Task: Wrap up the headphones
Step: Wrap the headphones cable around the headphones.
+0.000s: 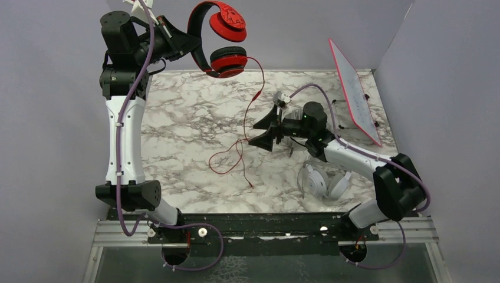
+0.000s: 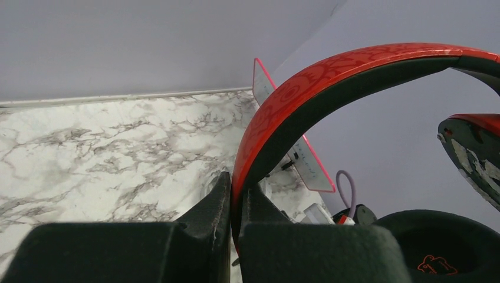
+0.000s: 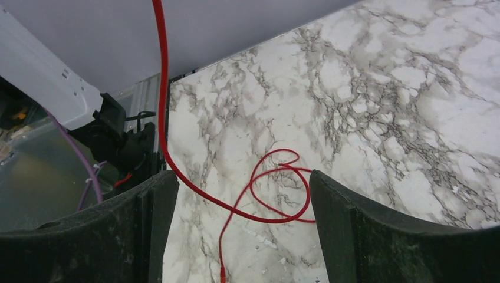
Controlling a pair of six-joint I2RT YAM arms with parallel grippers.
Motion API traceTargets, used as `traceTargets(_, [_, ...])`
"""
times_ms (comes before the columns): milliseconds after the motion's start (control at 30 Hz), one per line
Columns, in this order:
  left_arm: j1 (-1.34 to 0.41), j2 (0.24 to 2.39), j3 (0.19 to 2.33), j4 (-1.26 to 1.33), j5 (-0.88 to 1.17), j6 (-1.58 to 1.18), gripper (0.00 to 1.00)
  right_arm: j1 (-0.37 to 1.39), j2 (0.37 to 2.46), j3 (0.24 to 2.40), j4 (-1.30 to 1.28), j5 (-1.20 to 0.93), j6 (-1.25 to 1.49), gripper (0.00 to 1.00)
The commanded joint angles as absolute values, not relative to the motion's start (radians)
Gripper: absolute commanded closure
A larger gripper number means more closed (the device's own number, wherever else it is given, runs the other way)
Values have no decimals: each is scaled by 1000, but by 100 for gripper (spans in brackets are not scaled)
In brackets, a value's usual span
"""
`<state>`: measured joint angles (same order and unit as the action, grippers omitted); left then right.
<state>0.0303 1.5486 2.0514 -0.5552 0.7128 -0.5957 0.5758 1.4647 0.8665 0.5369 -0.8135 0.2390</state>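
Observation:
My left gripper [image 1: 187,42] is raised high at the back left and shut on the headband of the red-and-black headphones [image 1: 219,36]. The band [image 2: 306,88] shows clamped between its jaws in the left wrist view. The red cable [image 1: 247,112] hangs from the lower earcup and lies looped on the marble table [image 1: 188,112]. My right gripper [image 1: 257,133] is open and empty above the table's middle, facing the loops; the cable loops [image 3: 277,194] lie between its jaws in the right wrist view. White-silver headphones [image 1: 323,181] lie at the front right under my right arm.
A red-edged white board [image 1: 355,89] leans against the right wall at the back right. Grey walls close the back and sides. A small white object [image 1: 282,97] sits behind my right gripper. A black rail [image 1: 253,224] runs along the near edge.

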Motion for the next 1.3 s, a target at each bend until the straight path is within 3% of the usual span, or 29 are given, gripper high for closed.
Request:
traceTargets(0, [22,1548,2065,-469,756,-668,100,574,1537,846,731,-944,290,17])
traceTargets(133, [17,1552,2065,-446,745,-698,100,577,1583,814,861,-952,334,26])
traceTargets(467, [5,1558,2080,-391,762,-765,100,577,1719,811,1135,-878,356,26])
traceTargets(633, [5,1537,2092,-381,755,-764,100,580,1755,807,1224,-824,275,34])
traceTargets(900, [5,1514,2083,-361,752,-778,100,588,1798,824,1382,-824,332,35])
traceTargets(1100, [5,1511,2093,-346,774,-792,100,593,1807,824,1380,-779,380,77])
traceTargets(1167, [5,1501,2073,-304,811,-810,100,582,1795,847,1246,-713,373,96])
traceTargets(1267, [5,1474,2030,-273,869,-787,100,539,1801,918,1093,-740,378,99])
